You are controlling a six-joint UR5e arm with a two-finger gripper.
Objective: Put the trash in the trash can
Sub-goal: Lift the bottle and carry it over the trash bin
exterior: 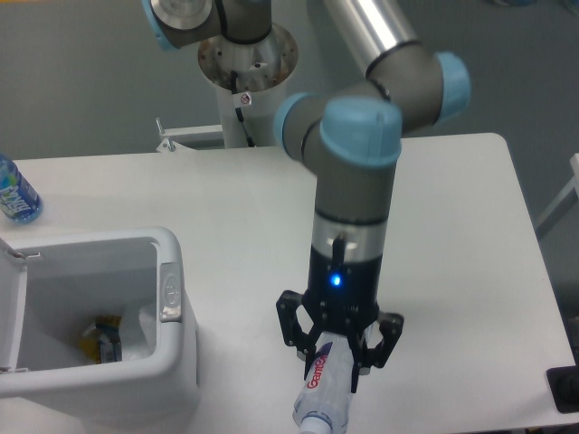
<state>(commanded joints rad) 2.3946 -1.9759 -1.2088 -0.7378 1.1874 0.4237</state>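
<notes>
The clear plastic bottle (324,391) with a purple-red label and white cap is held tilted, cap toward the camera, near the bottom edge of the view, lifted toward the camera. My gripper (336,351) is shut on its upper part, the black fingers on either side. The white trash can (172,334) stands open at the lower left, left of the gripper and apart from it. Inside it lie a yellow-and-dark item and something white; I cannot tell whether that is the paper scrap.
A blue-label bottle (14,192) stands at the table's far left edge. The can's hinged lid (11,316) stands up on its left side. A dark object (564,389) sits at the table's lower right corner. The arm's base (246,63) rises behind the table.
</notes>
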